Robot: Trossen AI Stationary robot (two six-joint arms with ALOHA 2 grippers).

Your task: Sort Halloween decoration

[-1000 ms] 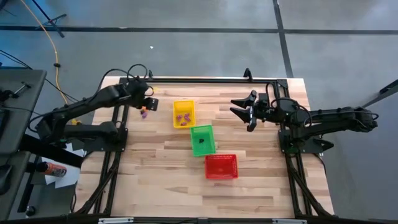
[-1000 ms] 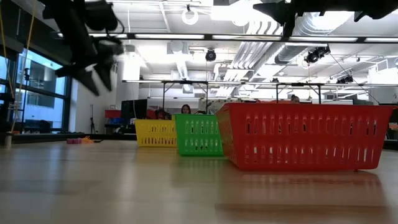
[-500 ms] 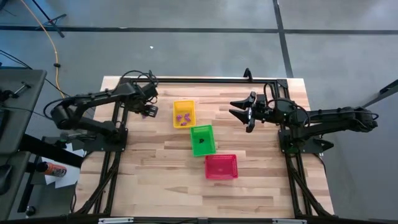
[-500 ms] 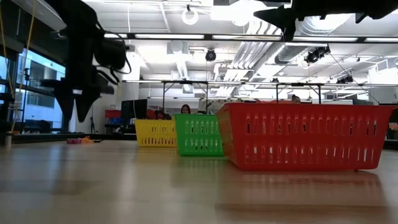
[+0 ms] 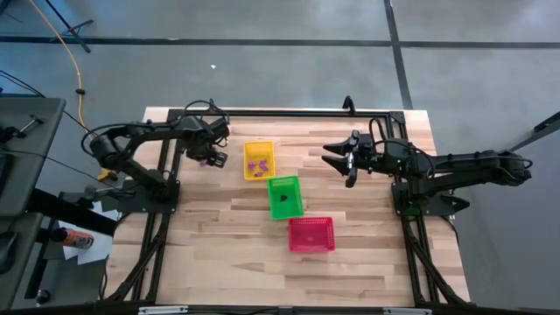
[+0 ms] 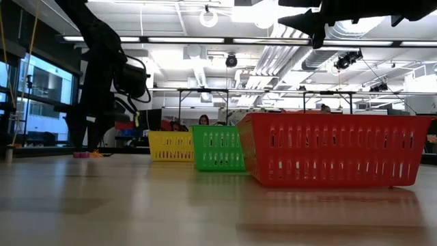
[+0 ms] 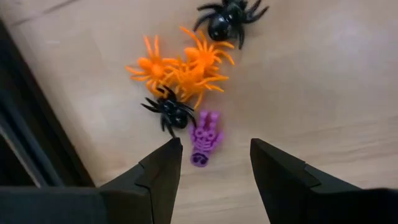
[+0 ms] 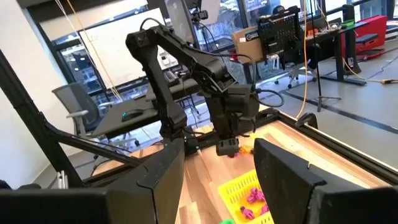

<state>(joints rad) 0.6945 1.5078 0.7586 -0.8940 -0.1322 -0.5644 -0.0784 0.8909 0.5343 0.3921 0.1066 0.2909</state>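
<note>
The left hand (image 7: 211, 163) is held low over the surface (image 5: 236, 245), fingers spread, nothing pinched. A small heap of trinkets is seen just ahead of its fingertips: a purple skull-like trinket (image 7: 205, 138) lying between the two fingers' line, a black spider (image 7: 171, 111) touching it, three orange spiders (image 7: 180, 65) tangled together beyond that, and a second black spider (image 7: 228, 17) farthest out. The heap is located on bare wood, beside the yellow basket (image 5: 258, 161) and outside it. Purple trinkets (image 5: 256, 164) are held in the yellow basket, several of them, exact count not readable. One dark item (image 5: 283, 198) is seen in the green basket (image 5: 284, 196), which sits diagonally next to the yellow one. Contents of the red basket (image 5: 311, 234) cannot be told; it is placed at the end of the same diagonal row, farthest from the left hand. The right hand (image 5: 338, 161) is parked in the air on the other side of the baskets, well apart from them, fingers spread and empty.
</note>
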